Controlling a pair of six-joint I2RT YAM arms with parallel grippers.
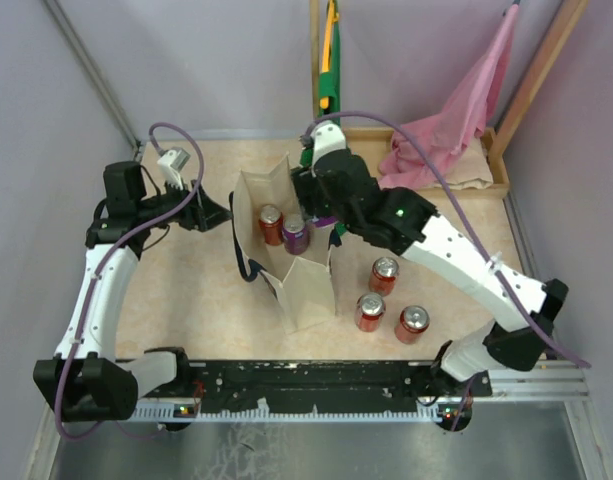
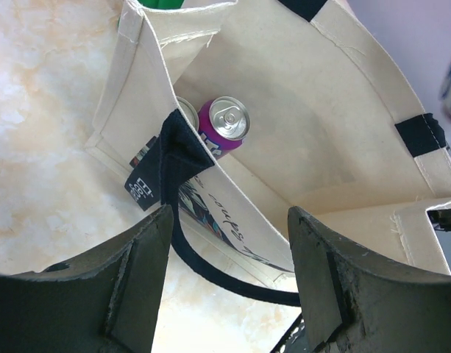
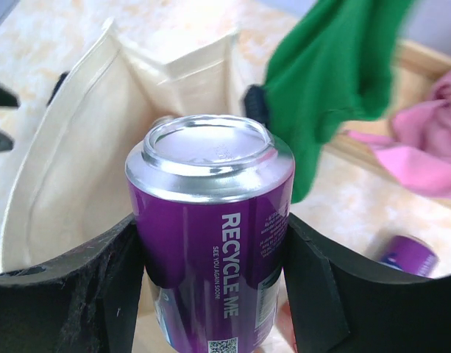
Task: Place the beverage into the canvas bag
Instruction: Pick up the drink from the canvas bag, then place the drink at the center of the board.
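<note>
**A:** How far along is the packing?

**B:** Partway, I'd judge. The canvas bag (image 1: 308, 290) stands open on the table (image 1: 186, 300), with a red can (image 1: 271, 225) and a stowed purple can (image 2: 224, 125) upright inside.

**A:** And the one in hand?

**B:** The right gripper (image 3: 210, 250) is clamped on the purple beverage can (image 3: 209, 191), a finger against each side. It's up by the bag's mouth, not yet down inside.

**A:** The left arm?

**B:** The left gripper (image 2: 231, 228) has its jaws well apart, straddling the bag's near wall and navy strap (image 2: 182, 158). Nothing looks pinched.

**A:** What's left?

**B:** Lowering this can and letting go — and three loose red cans (image 1: 384, 273) stand on the table beside the bag, if they're meant to follow.
</note>
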